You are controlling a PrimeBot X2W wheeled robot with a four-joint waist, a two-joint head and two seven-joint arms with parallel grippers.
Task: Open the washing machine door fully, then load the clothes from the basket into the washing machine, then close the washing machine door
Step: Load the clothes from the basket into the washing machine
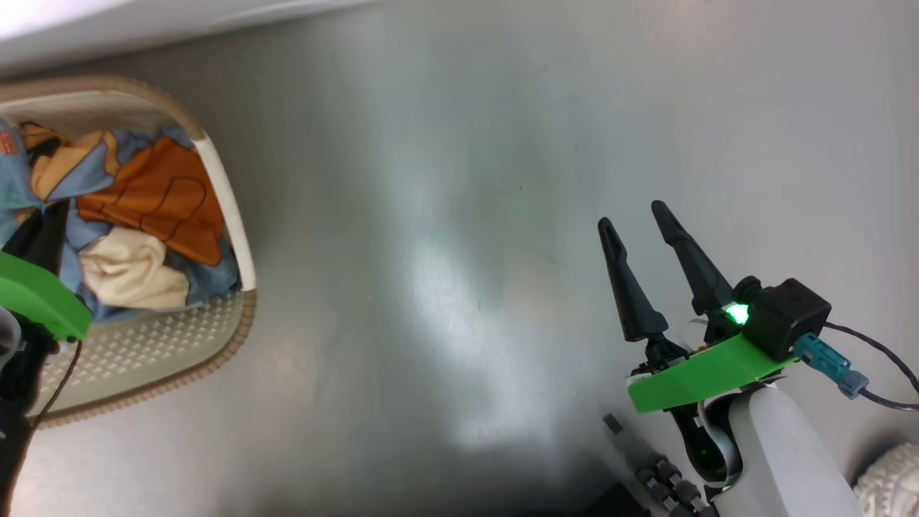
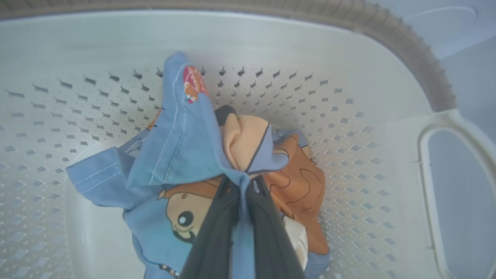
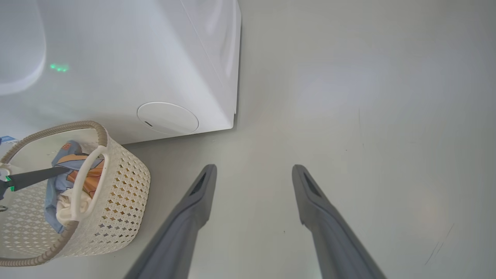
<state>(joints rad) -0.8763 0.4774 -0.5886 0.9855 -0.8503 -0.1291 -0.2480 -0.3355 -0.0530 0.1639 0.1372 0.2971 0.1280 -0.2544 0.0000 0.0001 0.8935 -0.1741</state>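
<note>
Head view: basket [image 1: 231, 215] seen at left on grey floor [image 1: 445, 215], w/ clothes [image 1: 151, 194] piled inside. Right gripper [image 1: 632, 214] held at lower right over the floor, jaws spread wide.

Left wrist view: left gripper [image 2: 242, 180] clamped on a blue fold of the clothes, inside the basket.

Right wrist view: basket set just beside washing machine [image 3: 116, 58], near its round flap [image 3: 167, 118]; right fingers apart over the floor.

no text can be read; the blue sticker [image 3: 5, 140] on the washing machine [image 3: 128, 58] is illegible.
</note>
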